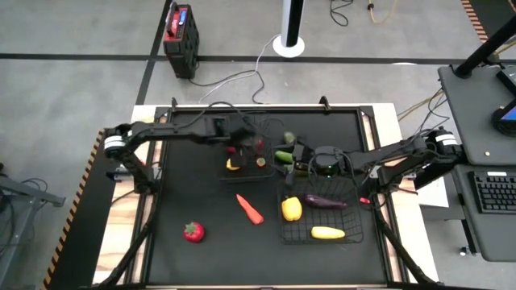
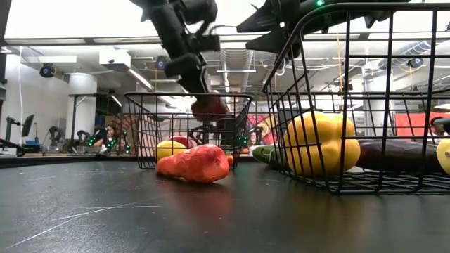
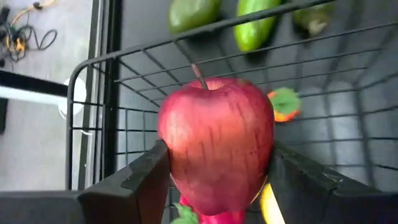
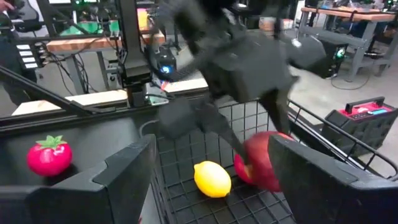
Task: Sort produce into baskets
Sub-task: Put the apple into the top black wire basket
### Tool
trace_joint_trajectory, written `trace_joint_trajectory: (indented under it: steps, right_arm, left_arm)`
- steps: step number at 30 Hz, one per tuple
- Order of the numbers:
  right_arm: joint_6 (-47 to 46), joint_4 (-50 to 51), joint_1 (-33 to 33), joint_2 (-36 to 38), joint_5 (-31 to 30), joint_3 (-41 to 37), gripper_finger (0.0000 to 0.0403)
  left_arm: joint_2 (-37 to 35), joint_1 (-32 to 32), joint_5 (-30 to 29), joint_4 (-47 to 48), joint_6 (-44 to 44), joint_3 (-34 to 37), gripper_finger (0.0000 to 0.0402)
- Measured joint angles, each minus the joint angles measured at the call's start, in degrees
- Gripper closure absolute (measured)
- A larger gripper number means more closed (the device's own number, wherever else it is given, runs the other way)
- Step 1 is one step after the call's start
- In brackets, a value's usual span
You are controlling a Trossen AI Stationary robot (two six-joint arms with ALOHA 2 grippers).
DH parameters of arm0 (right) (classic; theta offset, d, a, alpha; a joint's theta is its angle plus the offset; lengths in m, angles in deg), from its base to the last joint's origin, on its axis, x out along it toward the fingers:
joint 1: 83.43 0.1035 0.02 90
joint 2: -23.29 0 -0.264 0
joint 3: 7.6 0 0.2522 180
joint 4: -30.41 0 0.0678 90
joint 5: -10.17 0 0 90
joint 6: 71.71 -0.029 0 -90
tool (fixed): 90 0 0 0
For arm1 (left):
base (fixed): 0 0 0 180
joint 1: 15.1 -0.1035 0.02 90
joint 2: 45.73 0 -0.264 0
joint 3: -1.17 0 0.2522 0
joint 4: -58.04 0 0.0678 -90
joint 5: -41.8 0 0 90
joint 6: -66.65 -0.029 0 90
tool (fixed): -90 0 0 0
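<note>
Black wire baskets (image 1: pixel 243 161), two; one red apple (image 3: pixel 216 140).

A red apple (image 3: pixel 216 140) with a thin stem hangs above the far wire basket (image 1: pixel 244 171), which holds a lemon (image 4: pixel 212 178) and a small orange piece. The near basket (image 1: pixel 352 235) holds a yellow pepper (image 1: pixel 291 209), a dark purple eggplant (image 1: pixel 325 202) and a yellow piece (image 1: pixel 327 233). On the mat lie a carrot (image 1: pixel 250 209), a strawberry (image 1: pixel 193 232) and green pieces (image 3: pixel 255 25).
</note>
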Motion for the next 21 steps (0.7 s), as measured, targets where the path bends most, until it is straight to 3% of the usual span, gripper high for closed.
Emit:
trace_joint_trajectory:
  steps: [11,21]
  right_arm:
    - [-0.5,1.95,0.0,0.0,-0.02,0.0,0.0103]
    - [-1.91,1.48,0.0,0.0,0.17,0.07,0.0103]
  left_arm:
    - [6.44,-5.59,-0.18,-0.68,-1.69,-1.2,0.0185]
    - [7.06,-7.85,2.74,-2.95,-3.39,-1.18,0.0185]
